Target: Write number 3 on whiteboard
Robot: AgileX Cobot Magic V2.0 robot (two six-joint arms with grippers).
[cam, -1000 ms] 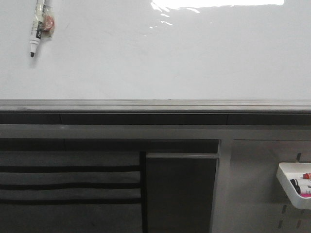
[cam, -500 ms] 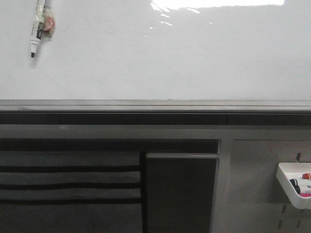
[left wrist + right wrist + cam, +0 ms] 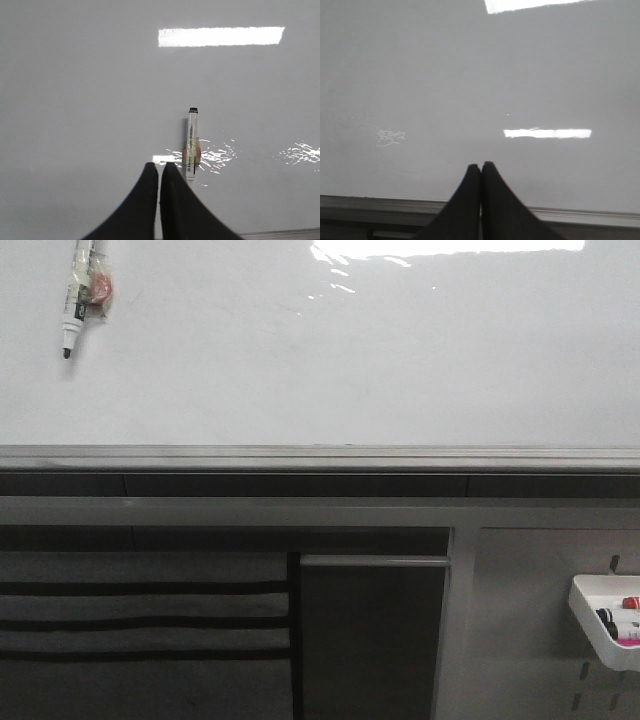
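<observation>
The whiteboard (image 3: pixel 350 360) is glossy white with glare at the top and fills the upper front view. No number 3 shows on it in any view. A white marker (image 3: pixel 76 295) with a black tip pointing down is fixed to the board at the upper left. In the left wrist view my left gripper (image 3: pixel 159 165) is shut and empty, its tips just beside the marker (image 3: pixel 191 145), not on it. My right gripper (image 3: pixel 481 164) is shut and empty, in front of bare whiteboard (image 3: pixel 420 75) just above the rail. Neither gripper shows in the front view.
A grey metal rail (image 3: pixel 320 455) runs along the board's bottom edge and shows in the right wrist view (image 3: pixel 370 202). Below are dark panels (image 3: pixel 370 640) and a grey perforated panel (image 3: pixel 520 620) carrying a white tray (image 3: pixel 590 615) of markers at the lower right.
</observation>
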